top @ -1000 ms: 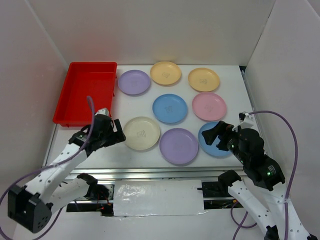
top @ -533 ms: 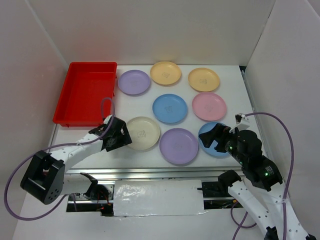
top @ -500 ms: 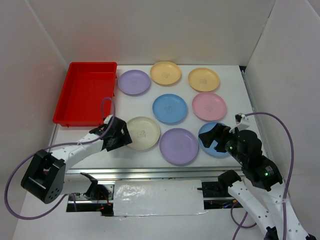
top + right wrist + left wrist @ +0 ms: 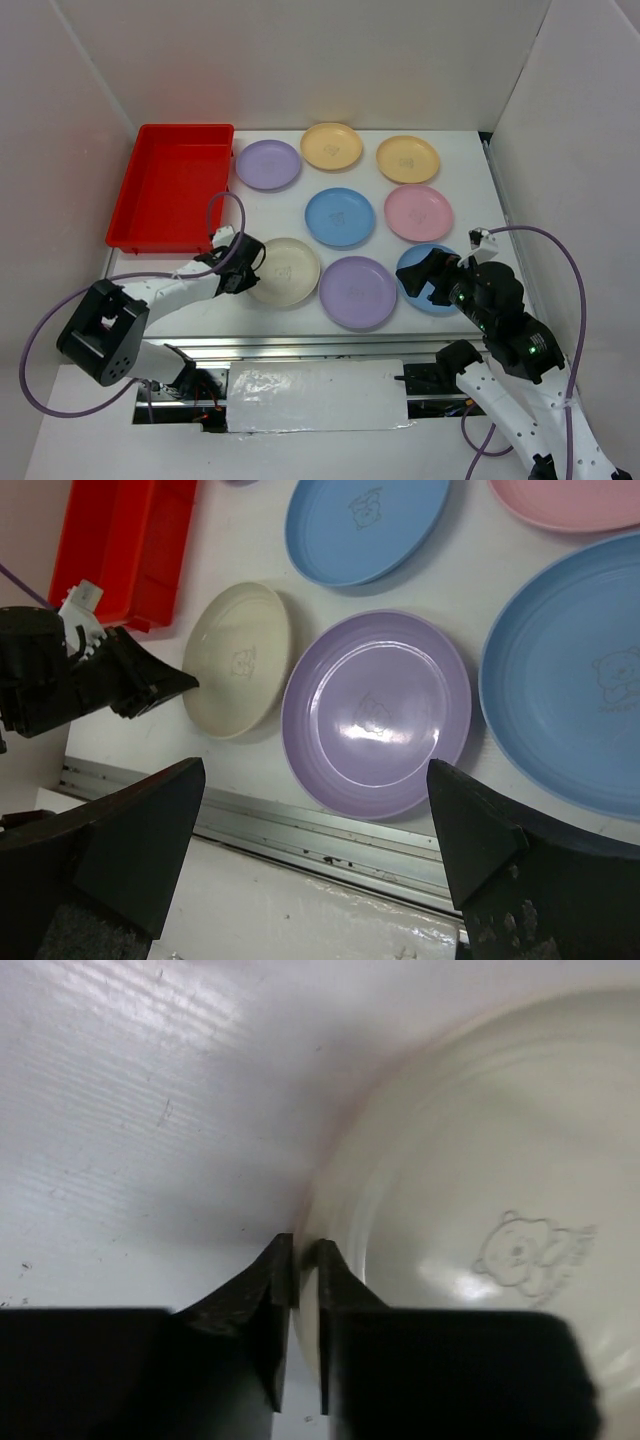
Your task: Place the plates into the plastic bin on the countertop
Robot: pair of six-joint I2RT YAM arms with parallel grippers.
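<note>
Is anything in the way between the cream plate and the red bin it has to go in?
Nothing visible is. Only bare white countertop lies between the cream plate and the red bin. The left gripper pinches the plate's rim on that side.

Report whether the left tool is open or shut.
Shut: the left tool pinches the rim of the cream plate, with almost no gap, in the wrist view.
</note>
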